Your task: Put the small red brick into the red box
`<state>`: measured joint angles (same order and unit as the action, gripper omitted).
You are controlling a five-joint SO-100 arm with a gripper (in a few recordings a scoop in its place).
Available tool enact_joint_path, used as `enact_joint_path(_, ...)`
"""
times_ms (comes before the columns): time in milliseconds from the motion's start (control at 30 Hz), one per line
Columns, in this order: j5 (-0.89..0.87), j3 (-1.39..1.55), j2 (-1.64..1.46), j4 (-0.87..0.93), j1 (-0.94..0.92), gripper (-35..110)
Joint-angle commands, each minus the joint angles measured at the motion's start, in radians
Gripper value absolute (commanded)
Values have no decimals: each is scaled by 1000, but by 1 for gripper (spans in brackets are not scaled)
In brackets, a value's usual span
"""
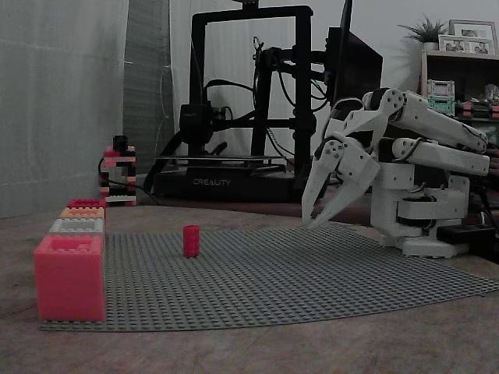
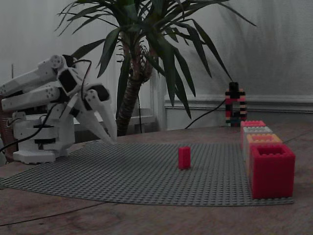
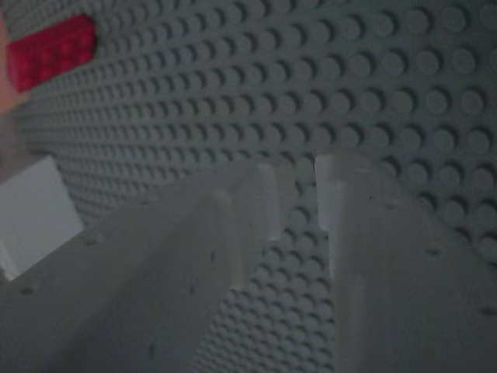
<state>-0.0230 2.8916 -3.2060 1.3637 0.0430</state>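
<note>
The small red brick (image 1: 191, 240) (image 2: 184, 157) stands upright on the grey studded baseplate (image 1: 296, 280) (image 2: 122, 171), free of any grip. The red box (image 1: 69, 276) (image 2: 272, 169) sits at the plate's front corner, open side up. My white gripper (image 1: 310, 224) (image 2: 113, 140) hangs tips-down just above the plate's far edge, well away from the brick. Its fingers stand together with only a thin slit and nothing between them. In the wrist view the gripper (image 3: 305, 190) points at bare studs (image 3: 388, 93), with the red brick (image 3: 51, 50) at the top left.
Behind the red box runs a row of boxes: orange, grey, then pink-red (image 1: 86, 203). A brick tower (image 1: 118, 175) (image 2: 235, 105) stands beyond them. A 3D printer (image 1: 242, 101) and a potted plant (image 2: 146, 49) stand behind the plate.
</note>
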Motion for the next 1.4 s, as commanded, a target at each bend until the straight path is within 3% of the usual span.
enact_joint_path(0,-20,-31,-14,40,14,0)
enact_joint_path(433,-28,-31,-14,40,14,0)
enact_joint_path(600,-118,-94,37,-23,11,0)
enact_joint_path(733,-179,-230,264,-172,2,0)
enact_joint_path(967,-393,-508,753,-267,-69,5)
enact_joint_path(1100,-491,-663,988,-285,-77,19)
enact_joint_path(1367,-489,-979,1348,-209,-77,26)
